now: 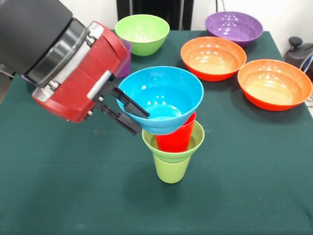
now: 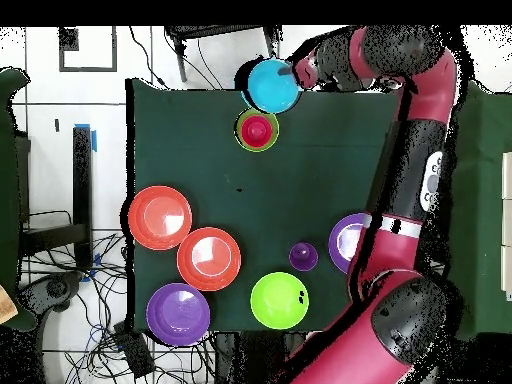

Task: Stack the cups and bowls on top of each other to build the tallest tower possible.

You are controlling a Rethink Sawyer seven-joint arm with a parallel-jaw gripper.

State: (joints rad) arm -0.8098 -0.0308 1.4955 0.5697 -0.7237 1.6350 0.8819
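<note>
Hand pinching rim of small blue bowl, tilted above red cup.

Open green bench in front of, left of and right of the stacked tower of lime-green plastic cup, small lime-green bowl and red cup. Behind the tower, blocked by two wide orange ribbed bowls, a wide purple bowl and a medium lime-green bowl. Above and in front of it, occupied by the tilted small blue bowl pinched in the hand.
</note>
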